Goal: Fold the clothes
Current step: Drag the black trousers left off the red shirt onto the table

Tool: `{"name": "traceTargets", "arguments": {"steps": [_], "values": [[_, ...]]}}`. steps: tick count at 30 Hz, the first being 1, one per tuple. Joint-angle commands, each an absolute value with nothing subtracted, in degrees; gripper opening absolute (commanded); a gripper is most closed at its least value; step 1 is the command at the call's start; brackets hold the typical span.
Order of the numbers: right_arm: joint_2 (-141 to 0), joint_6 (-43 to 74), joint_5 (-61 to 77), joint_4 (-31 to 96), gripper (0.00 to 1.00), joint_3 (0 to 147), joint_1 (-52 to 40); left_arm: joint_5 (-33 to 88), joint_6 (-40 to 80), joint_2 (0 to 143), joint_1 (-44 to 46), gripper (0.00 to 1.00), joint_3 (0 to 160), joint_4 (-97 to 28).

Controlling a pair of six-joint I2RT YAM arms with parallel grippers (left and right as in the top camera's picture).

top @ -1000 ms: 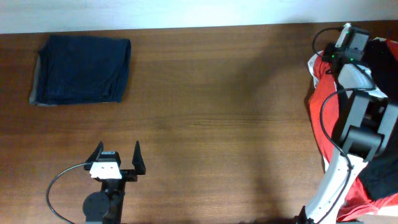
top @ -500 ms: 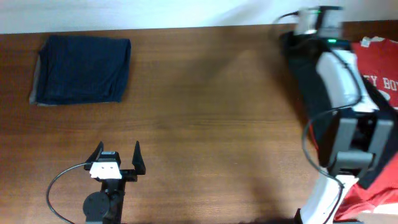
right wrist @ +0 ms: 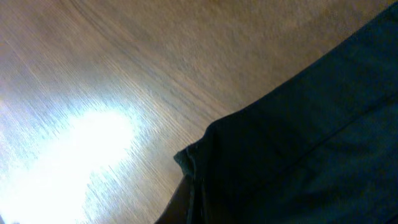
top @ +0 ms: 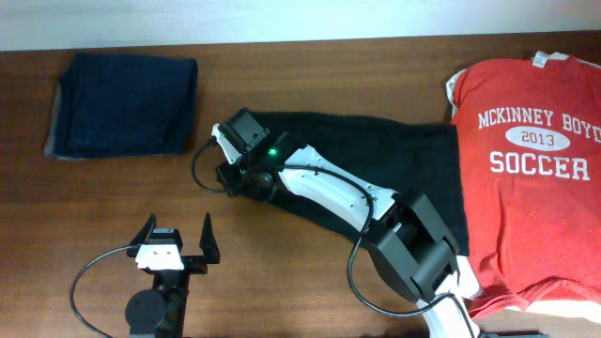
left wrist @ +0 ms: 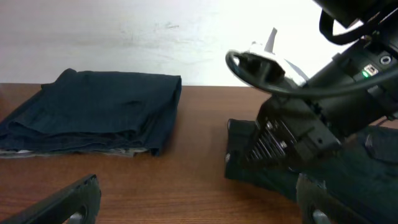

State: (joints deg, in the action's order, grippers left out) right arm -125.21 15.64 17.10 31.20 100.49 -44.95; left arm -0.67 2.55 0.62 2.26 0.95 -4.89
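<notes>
The black garment [top: 394,150] lies stretched across the middle of the table, its right edge beside the red T-shirt [top: 526,197] with white soccer print. My right gripper [top: 227,169] is at the garment's left edge, shut on the cloth. In the right wrist view the black garment [right wrist: 298,143] fills the lower right and covers the fingers. A folded navy garment [top: 122,103] rests at the far left. My left gripper [top: 177,239] stands open near the front edge with nothing in it, and its fingers [left wrist: 68,202] frame bare wood.
The right arm [top: 338,192] lies low across the black garment from the front right. In the left wrist view the right gripper's body [left wrist: 298,124] is close ahead on the right. The folded navy garment [left wrist: 93,112] sits ahead on the left by the white wall.
My right arm has swung from the pile at the far right across to the middle left, dragging the black garment out flat. The red T-shirt is now uncovered. The left arm has not moved.
</notes>
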Motion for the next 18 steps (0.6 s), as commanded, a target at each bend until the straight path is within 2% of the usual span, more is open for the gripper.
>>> {"name": "traceTargets", "arguments": {"steps": [1,4,5,6,8,9,10,11,14,16,18], "values": [[-125.1,18.3,22.9,27.3,0.04,100.6,-44.5,-0.4,1.7,0.3,2.0,0.99,0.5,-4.8],[-125.1,18.6,22.9,25.7,0.04,100.6,-44.5,-0.4,1.7,0.3,2.0,0.99,0.5,-4.8],[-125.1,18.6,22.9,25.6,0.07,100.6,-44.5,-0.4,1.7,0.3,2.0,0.99,0.5,-4.8],[-125.1,18.6,23.0,24.7,0.36,100.7,-44.5,-0.4,1.7,0.3,2.0,0.99,0.5,-4.8],[-124.9,20.5,23.2,23.0,0.54,102.6,-44.2,-0.4,1.7,0.3,2.0,0.99,0.5,-4.8],[-124.6,20.5,23.2,23.2,0.67,104.7,-43.5,-0.4,1.7,0.3,2.0,0.99,0.5,-4.8],[-123.3,20.5,23.4,23.6,0.74,106.8,-42.3,-0.4,1.7,0.3,2.0,0.99,0.5,-4.8],[-121.7,20.4,23.4,26.5,0.77,109.3,-40.4,-0.4,1.7,0.3,2.0,0.99,0.5,-4.8],[-115.9,20.0,23.3,44.5,0.79,112.9,-30.5,-0.4,1.7,0.3,2.0,0.99,0.5,-4.8],[-114.1,19.7,18.9,61.4,0.81,112.9,-17.8,-0.4,1.7,0.3,2.0,0.99,0.5,-4.8],[-114.2,16.8,15.0,68.6,0.84,112.7,-9.5,-0.4,1.7,0.3,2.0,0.99,0.5,-4.8]]}}
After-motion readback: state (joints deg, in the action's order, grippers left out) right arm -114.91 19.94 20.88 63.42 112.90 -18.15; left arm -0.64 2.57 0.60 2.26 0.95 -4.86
